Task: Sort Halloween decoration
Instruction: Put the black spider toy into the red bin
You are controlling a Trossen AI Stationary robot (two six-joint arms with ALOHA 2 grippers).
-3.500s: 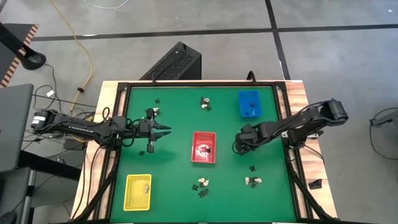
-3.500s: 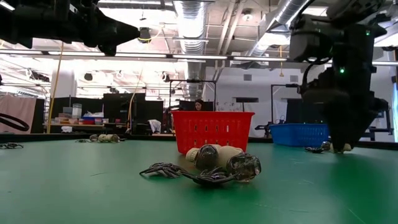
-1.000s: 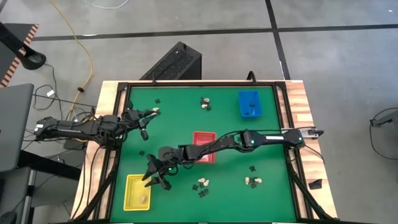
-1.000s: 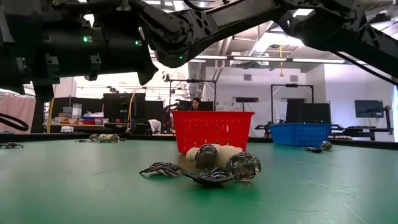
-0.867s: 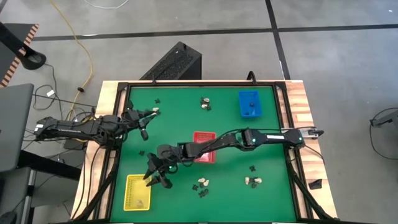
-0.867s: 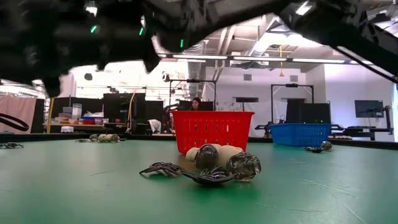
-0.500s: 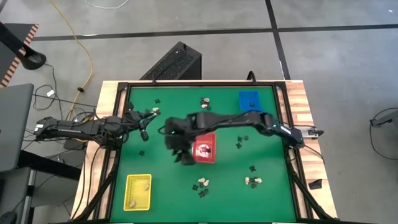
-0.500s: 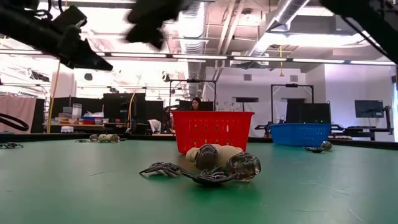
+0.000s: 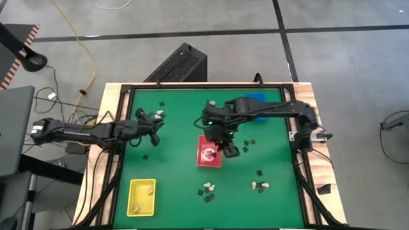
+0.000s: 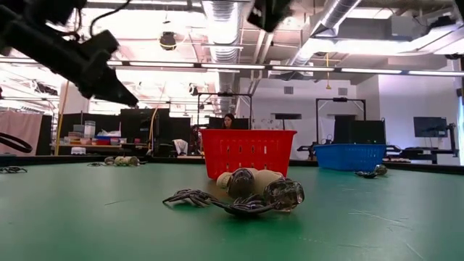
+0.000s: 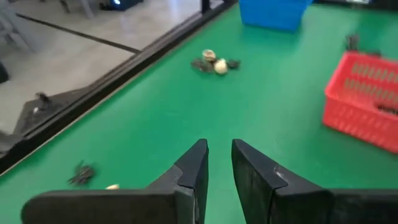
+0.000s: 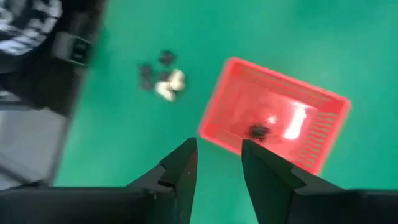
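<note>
Your red tray at centre holds one black piece; yellow tray at 7 o'clock holds cream lumps; blue tray sits at 1; right gripper hovers over red's rim, left gripper at 10, both slightly parted, empty.

Bright, even light falls from ceiling strip lamps, which glare white in the low view, and shadows on the green table are soft and short. The right wrist view is smeared by motion, the red basket glowing with a white hot spot. In the left wrist view the far edge is soft.
</note>
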